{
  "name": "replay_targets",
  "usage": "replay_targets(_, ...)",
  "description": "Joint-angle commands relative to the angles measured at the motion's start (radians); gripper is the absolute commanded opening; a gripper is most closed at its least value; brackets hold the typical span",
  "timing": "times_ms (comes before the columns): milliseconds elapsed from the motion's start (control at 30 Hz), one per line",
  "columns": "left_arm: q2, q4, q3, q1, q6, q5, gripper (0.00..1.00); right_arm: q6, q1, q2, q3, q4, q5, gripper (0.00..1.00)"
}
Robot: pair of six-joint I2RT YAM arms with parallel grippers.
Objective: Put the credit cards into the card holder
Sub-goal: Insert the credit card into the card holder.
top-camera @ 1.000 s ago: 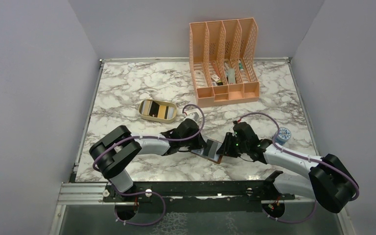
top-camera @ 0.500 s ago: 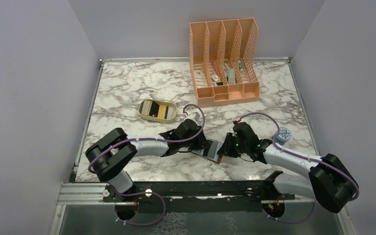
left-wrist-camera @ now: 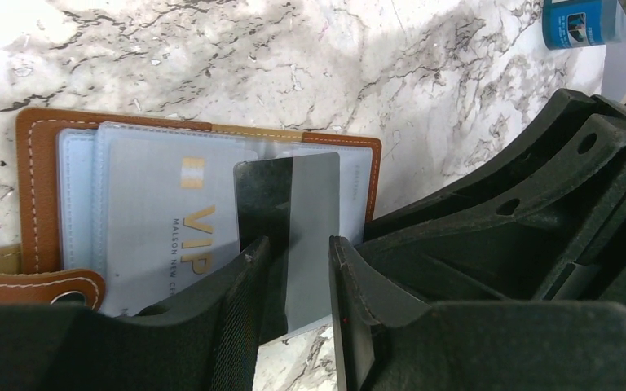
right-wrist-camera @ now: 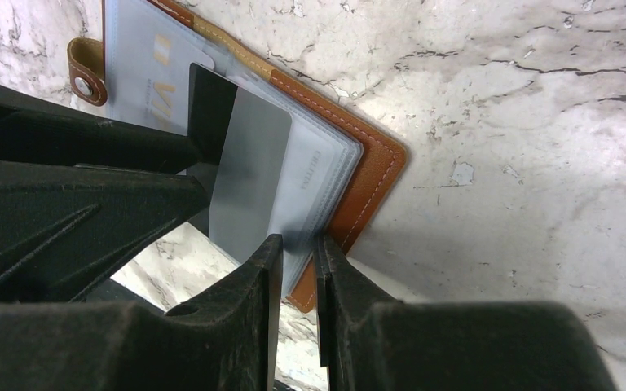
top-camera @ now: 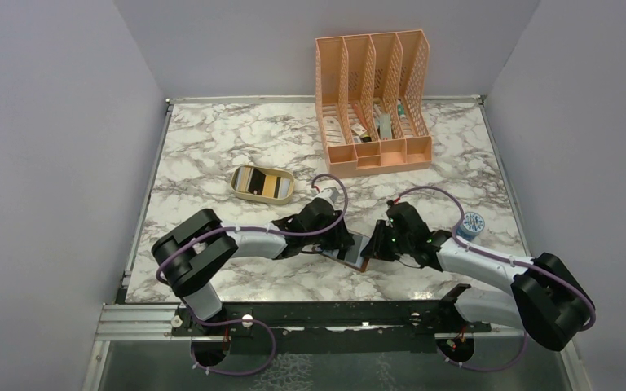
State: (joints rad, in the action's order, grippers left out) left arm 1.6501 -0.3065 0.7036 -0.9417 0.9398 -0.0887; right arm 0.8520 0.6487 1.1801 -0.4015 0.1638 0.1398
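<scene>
The brown leather card holder [top-camera: 362, 262] lies open on the marble between my two grippers. A pale VIP card [left-wrist-camera: 171, 216] sits in one of its clear pockets. A dark grey credit card [left-wrist-camera: 293, 204] is partly in the adjoining pocket, its near end sticking out. My left gripper [left-wrist-camera: 293, 242] is open, its fingers on either side of that card's near end. My right gripper [right-wrist-camera: 296, 240] is shut on the edge of the card holder [right-wrist-camera: 371, 187], pinching the clear pocket leaves beside the grey card [right-wrist-camera: 249, 183]. More credit cards [top-camera: 265, 182] lie in the beige tray.
The beige oval tray [top-camera: 235, 186] sits left of centre behind my left gripper [top-camera: 338, 243]. A peach four-slot file organiser [top-camera: 375, 106] stands at the back. A small blue round object [top-camera: 473, 224] is to the right of my right gripper [top-camera: 372, 248].
My left gripper has gone from shut to open and let go of the grey card. The right gripper has closed a little on the card holder's edge.
</scene>
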Motion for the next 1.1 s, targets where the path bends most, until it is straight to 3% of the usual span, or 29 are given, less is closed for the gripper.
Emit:
replay_targets(0,0.015,-0.015,0.026,-0.012,-0.025,-0.028,0.34,-0.022,0.006,0.019,-0.006,-0.004,-0.032,0.21)
replay_targets(267,-0.023,-0.009,0.031,-0.014,-0.050,-0.015,0.34,-0.040,0.006,0.013,-0.027,0.029,-0.050,0.20)
replay_targets(433,-0.057,0.140,0.083,-0.012,-0.127,0.068,0.43,-0.041,0.006,-0.044,-0.045,0.076,-0.059,0.20)
replay_targets(600,-0.049,0.153,0.086,-0.005,-0.146,0.077,0.50,-0.026,0.006,-0.059,-0.049,0.101,-0.062,0.20)
replay_targets(1067,0.032,0.117,0.096,-0.003,-0.149,0.020,0.49,-0.030,0.006,-0.007,-0.016,0.054,-0.092,0.21)
